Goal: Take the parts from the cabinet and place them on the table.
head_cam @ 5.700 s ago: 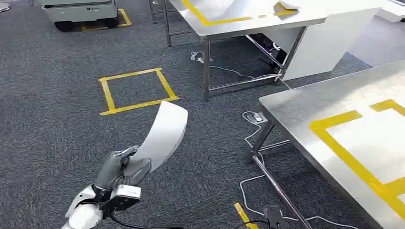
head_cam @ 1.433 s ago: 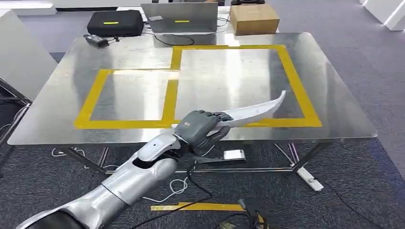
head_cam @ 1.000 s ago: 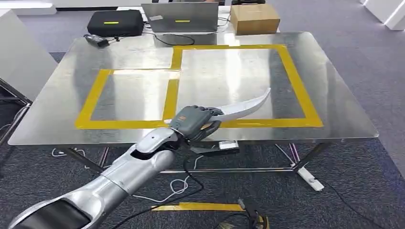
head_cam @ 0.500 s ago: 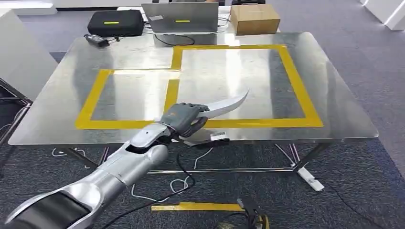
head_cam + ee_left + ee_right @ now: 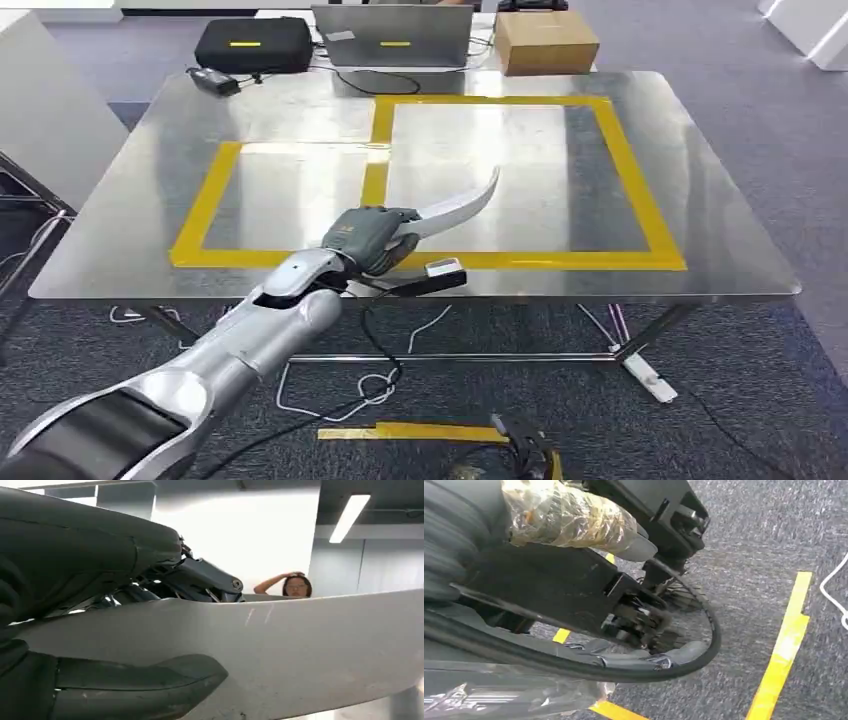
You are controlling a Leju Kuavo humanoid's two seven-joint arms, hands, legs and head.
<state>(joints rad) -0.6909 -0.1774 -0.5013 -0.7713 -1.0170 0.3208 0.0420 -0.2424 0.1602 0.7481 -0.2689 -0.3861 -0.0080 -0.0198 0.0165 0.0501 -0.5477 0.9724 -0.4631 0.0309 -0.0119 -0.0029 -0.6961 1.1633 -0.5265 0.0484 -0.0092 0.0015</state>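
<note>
A curved white part (image 5: 462,204) is gripped at its near end by my left hand (image 5: 370,238). The hand hovers over the front edge of the steel table (image 5: 130,230), and the part's tip points up and away over the large yellow-taped square (image 5: 622,180). In the left wrist view the part (image 5: 300,650) is a broad pale band held between the thumb (image 5: 135,680) and the dark fingers (image 5: 100,550). My right hand (image 5: 569,525) hangs over the carpet with a plastic-wrapped thumb and holds nothing.
At the table's far edge stand a laptop (image 5: 390,35), a black case (image 5: 253,45) and a cardboard box (image 5: 545,40). A white panel (image 5: 50,110) stands at the left. Cables (image 5: 370,385) lie on the floor under the table. A person (image 5: 295,585) sits behind.
My left hand has carried the part leftward along the table's front edge, tipping its end higher. Earlier still the camera faced other tables and the floor; it has since turned to this table.
</note>
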